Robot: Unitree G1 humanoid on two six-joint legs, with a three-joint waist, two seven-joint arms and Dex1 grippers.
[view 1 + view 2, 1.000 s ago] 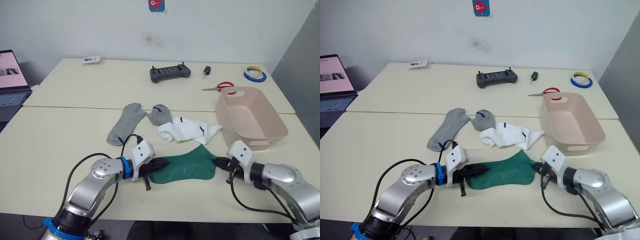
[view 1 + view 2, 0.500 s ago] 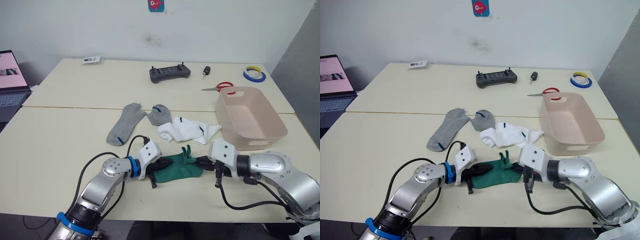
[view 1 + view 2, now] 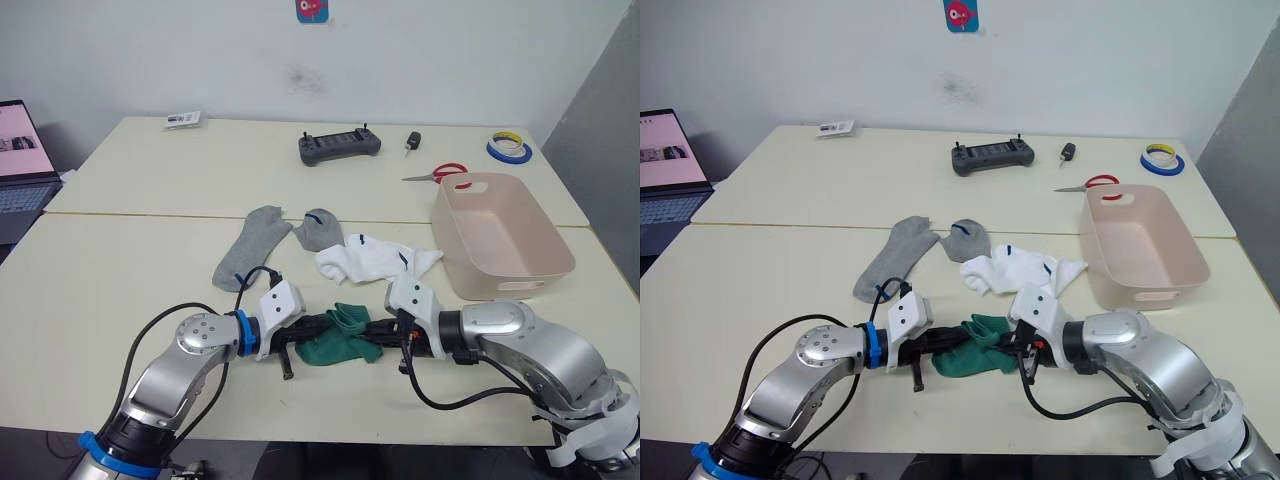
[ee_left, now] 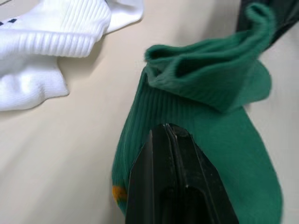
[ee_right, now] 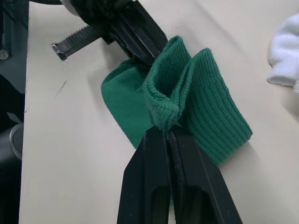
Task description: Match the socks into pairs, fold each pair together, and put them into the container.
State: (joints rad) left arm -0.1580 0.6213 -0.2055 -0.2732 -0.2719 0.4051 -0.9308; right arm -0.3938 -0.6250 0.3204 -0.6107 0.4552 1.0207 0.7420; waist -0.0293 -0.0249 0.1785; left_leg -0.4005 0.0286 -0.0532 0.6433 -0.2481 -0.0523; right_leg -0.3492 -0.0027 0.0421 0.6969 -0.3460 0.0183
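Left gripper (image 3: 318, 326) clenched on one end of the green socks (image 3: 338, 340), fingers pinched flat on the ribbed fabric near the yellow cuff mark (image 4: 118, 193). Right gripper (image 3: 378, 331) clenched on the opposite end, lifting a bunched fold of green knit between its fingers (image 5: 161, 154). Green socks doubled over between the two grippers, close to the near edge of the table (image 3: 120, 280), roughly midway along it; probably two socks stacked, though hard to tell from the folds.

Just beyond, toward the middle of the table: white socks (image 3: 375, 259) in a loose heap, small dark marks showing. Beside those, further left: grey socks (image 3: 248, 258), one laid out long, the other crumpled with a blue mark.

Pale pink container (image 3: 520, 270) near the right edge of the table, open side up.

Along the far edge: black controller (image 3: 340, 146), small dark key fob (image 3: 413, 141), red-handled scissors (image 3: 442, 174), rolls of tape (image 3: 510, 148), and a small card (image 3: 184, 119). Laptop (image 3: 22, 160) off the table's left side.
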